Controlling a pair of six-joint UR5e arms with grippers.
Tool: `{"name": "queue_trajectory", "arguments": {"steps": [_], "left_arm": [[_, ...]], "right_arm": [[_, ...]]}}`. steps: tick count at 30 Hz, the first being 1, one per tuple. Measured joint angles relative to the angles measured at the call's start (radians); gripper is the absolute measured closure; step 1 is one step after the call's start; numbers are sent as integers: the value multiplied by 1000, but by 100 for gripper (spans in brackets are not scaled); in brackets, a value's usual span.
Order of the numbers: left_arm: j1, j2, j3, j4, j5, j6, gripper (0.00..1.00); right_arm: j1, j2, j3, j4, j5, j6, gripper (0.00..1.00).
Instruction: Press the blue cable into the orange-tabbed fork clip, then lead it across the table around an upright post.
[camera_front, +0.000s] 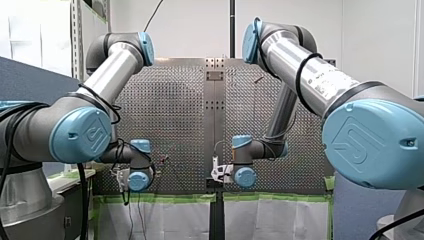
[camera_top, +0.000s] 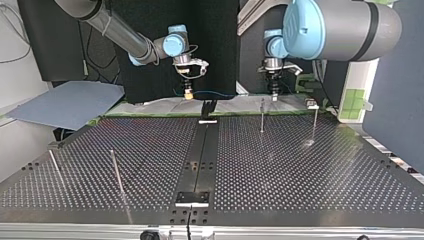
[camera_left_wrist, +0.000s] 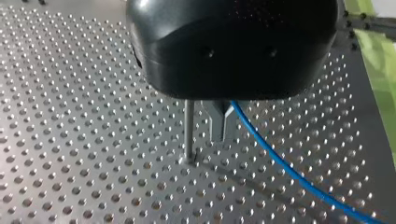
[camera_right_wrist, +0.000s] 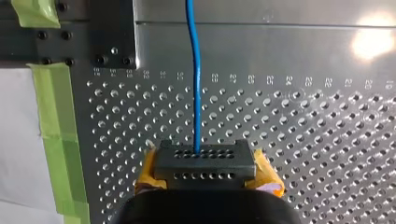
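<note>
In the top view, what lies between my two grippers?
The top view shows the blue cable running from my right gripper toward my left gripper. A black clip stands on the table near that stretch.

Top view:
- rail (camera_top: 200, 155) runs down middle of table (camera_top: 300, 170), near edge to far edge
- fork clip (camera_top: 207, 107) on rail's far end
- right gripper (camera_top: 187, 94) over far edge, left of clip
- left gripper (camera_top: 274, 95) right of clip
- cable (camera_top: 215, 93) strung between grippers, behind clip
- inner post (camera_top: 262, 114) and outer post (camera_top: 315, 122) right of rail, far end
- third post (camera_top: 116, 172) and fourth post (camera_top: 54, 167) left of rail, near end

Left wrist view:
- inner post just beside fingers (camera_left_wrist: 217, 123)
- cable on fingers' other side
</note>
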Motion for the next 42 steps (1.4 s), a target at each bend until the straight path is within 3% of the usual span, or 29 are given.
{"name": "queue_trajectory", "arguments": {"steps": [13,23,42], "left_arm": [[30,0,23,-8,32,-1,100],[34,0,53,-42,66,-2,100],[50,-1,117,-93,90,-34,100]], "right_arm": [[-7,0,-13,0,-9,-6,100],[-38,0,-14,15,33,-4,100],[-77,1,-27,15,32,-3,100]]}}
